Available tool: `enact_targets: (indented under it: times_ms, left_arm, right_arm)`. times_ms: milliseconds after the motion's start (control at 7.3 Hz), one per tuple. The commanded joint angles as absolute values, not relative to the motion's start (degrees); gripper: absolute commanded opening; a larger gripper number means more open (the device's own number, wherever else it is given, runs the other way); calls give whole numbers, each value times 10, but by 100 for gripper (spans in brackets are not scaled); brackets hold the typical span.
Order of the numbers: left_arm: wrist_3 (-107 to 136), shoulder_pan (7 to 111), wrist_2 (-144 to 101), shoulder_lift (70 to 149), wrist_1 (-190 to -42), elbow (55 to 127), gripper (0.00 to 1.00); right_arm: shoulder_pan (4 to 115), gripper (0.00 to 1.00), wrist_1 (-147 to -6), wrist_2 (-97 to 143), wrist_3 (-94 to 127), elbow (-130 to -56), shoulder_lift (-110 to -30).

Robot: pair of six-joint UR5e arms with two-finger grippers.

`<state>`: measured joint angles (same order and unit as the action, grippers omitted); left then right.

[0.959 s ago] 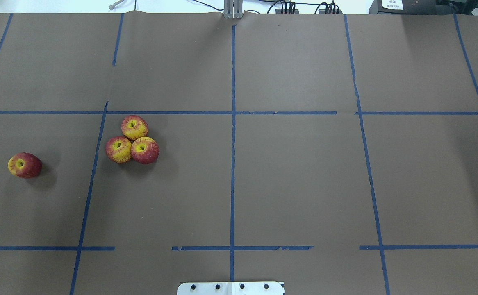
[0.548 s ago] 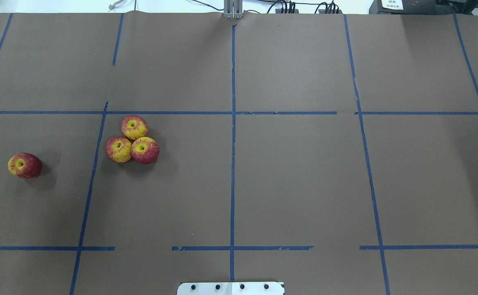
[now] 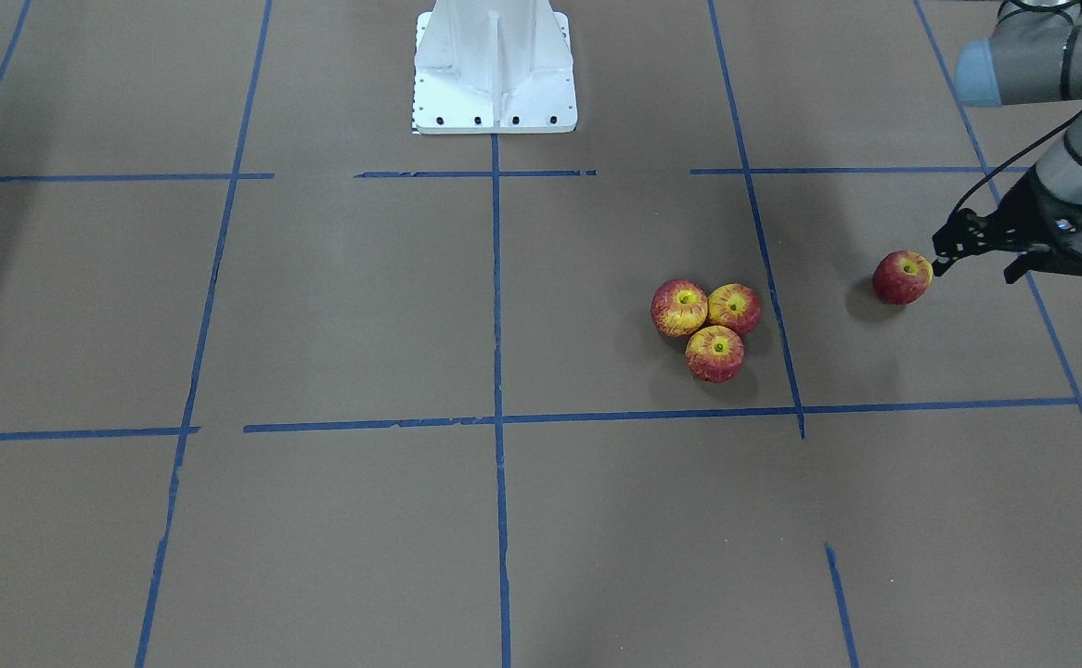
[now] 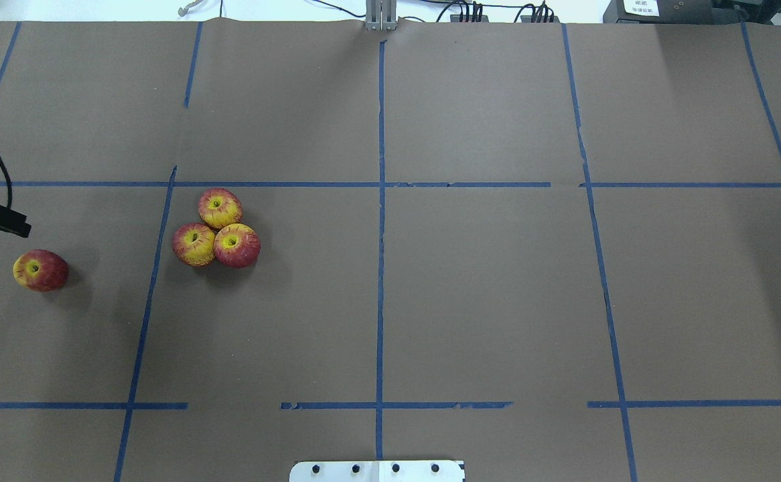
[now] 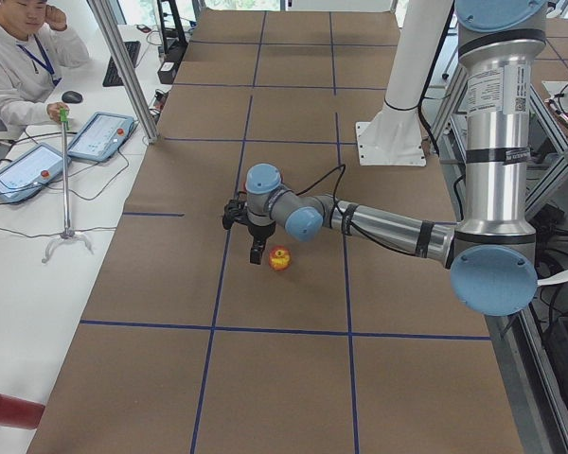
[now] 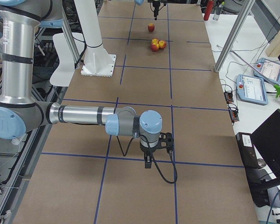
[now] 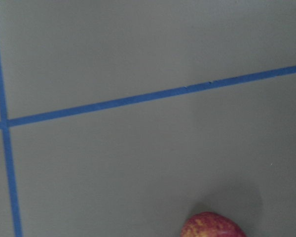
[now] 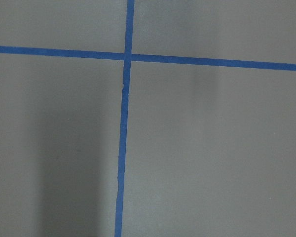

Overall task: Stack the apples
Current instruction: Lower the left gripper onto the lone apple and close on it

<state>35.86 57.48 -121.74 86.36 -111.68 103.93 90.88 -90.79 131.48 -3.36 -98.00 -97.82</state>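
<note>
Three red-and-yellow apples [image 4: 216,231] sit touching in a cluster left of centre, stems up, and also show in the front view [image 3: 710,325]. A fourth, darker apple [image 4: 41,270] lies alone further left, and shows in the front view [image 3: 901,276] and at the bottom of the left wrist view [image 7: 214,228]. My left gripper [image 3: 975,269] is open and empty. It hovers just beside and above the lone apple without touching it. One of its fingers [image 4: 12,226] pokes in at the overhead view's left edge. My right gripper [image 6: 151,158] hangs over bare table far to the right; I cannot tell if it is open.
Brown paper with blue tape lines [image 4: 380,268] covers the table. The white robot base plate [image 3: 495,74] stands at the near middle edge. An operator [image 5: 19,47], tablets and metal posts are beyond the far edge.
My left gripper has come into the overhead view from the left edge, near the lone apple. The apples have not moved.
</note>
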Motion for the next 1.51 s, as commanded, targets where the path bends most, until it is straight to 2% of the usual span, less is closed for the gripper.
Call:
enact_targets:
  times_ms: [0,822,959,1096,1233,1370]
  left_arm:
    - [416,515,-1158,861,-1118,1046,100]
    - [414,474,-1141,867,-1120,993,100]
    - [414,471,-1142,867,-1120,992,97]
    - [416,467,-1143,867,-1120,991,77]
    - [417,466,-1145,868,-1118,997,17]
    - [417,467,-1145,869,-1115,1009,0]
  right_arm:
    - [909,100,-908,1315,-34,-980,-978]
    - [909,100,-908,1315,-33,-980,-978]
    - [909,100,-908,1315,-33,-980,-978]
    - [909,100,-908,1315,-33,-980,-978]
    - [909,100,-908,1315,-33,-980,-978]
    - [909,100,-908,1315,-33,-980,-978]
